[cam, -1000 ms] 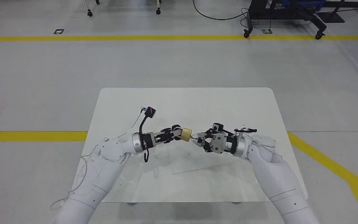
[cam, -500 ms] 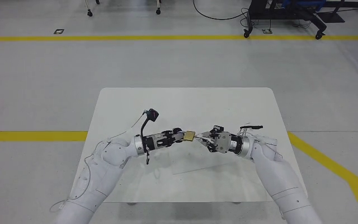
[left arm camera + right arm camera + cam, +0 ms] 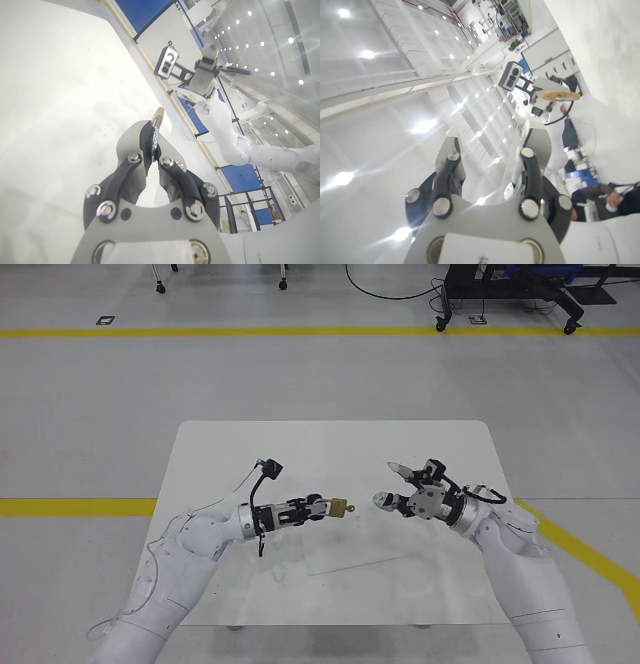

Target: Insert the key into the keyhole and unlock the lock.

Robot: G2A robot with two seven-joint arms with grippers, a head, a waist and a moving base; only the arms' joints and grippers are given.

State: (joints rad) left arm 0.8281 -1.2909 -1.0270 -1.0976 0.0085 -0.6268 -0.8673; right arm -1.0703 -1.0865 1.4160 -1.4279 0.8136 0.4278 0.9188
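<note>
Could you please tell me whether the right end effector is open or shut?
Open: the right end effector is spread wide, with nothing held between its tips.

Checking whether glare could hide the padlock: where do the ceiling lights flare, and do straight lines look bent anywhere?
Right wrist view: ceiling lights flare into streaks around the open right gripper, but the padlock sits clear of them; roof beams bow. Left wrist view: flares lie far from the left gripper; the table edge curves. Top view: even light, no glare.

White table (image 3: pixel 430 444) on pale grey floor (image 3: pixel 300 374) — yellow floor lines (image 3: pixel 200 332), black wheeled frame (image 3: pixel 510 299) beyond.
</note>
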